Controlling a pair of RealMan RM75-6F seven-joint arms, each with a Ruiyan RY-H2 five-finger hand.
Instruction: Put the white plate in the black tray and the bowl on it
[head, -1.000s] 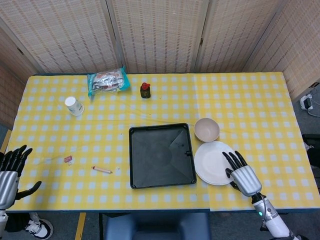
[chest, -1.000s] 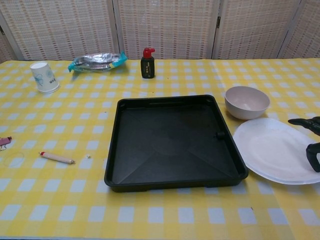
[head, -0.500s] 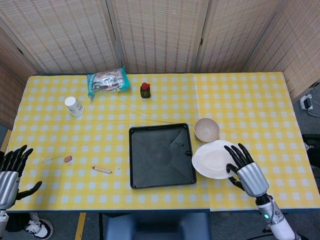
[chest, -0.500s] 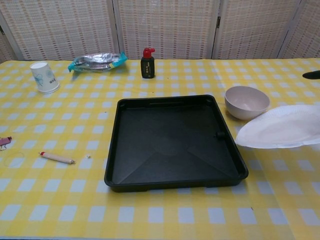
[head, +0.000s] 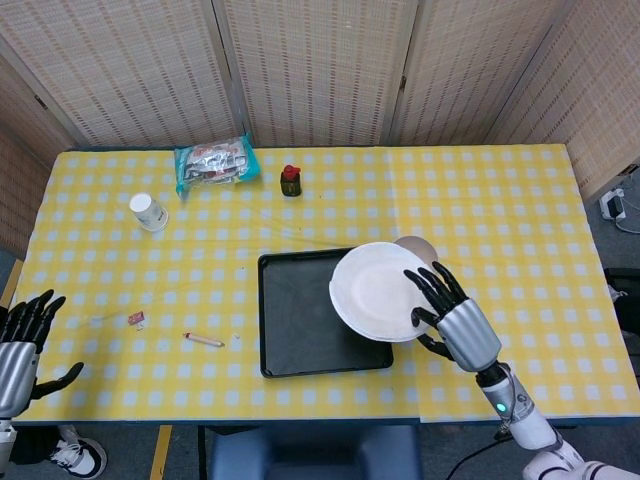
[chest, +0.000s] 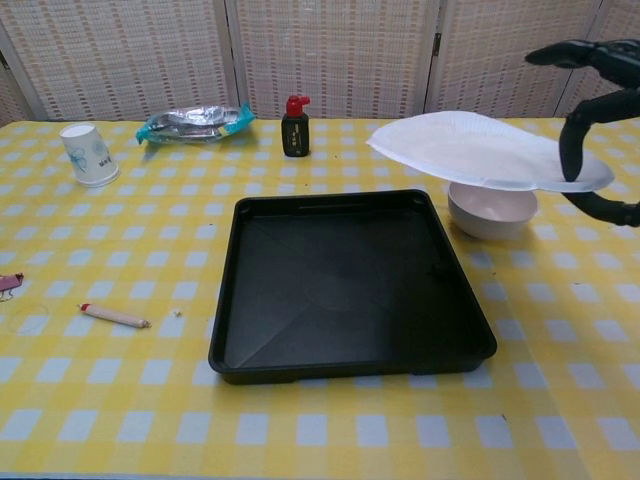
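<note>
Holding: the right hand (head: 452, 318), black fingers on a silver metallic palm, grips the white plate (head: 375, 291) at its right edge, fingers over the rim.
White plate: round, thin and matte, lifted off the table and tilted, above the right part of the black tray (head: 305, 320) and partly covering the bowl (chest: 492, 209).
Bowl: pale, smooth and round, standing on the cloth just beside the tray's far right corner.
Black tray: square, shallow, raised rim, dull plastic.
Left hand (head: 20, 345): off the table's near left edge, fingers spread, grasping nothing.
Table (head: 500, 200): yellow-and-white checked cloth.
Elsewhere: paper cup (head: 149, 212), foil snack bag (head: 214, 161), small dark red-capped bottle (head: 290, 180), a thin stick (head: 203, 340).
</note>
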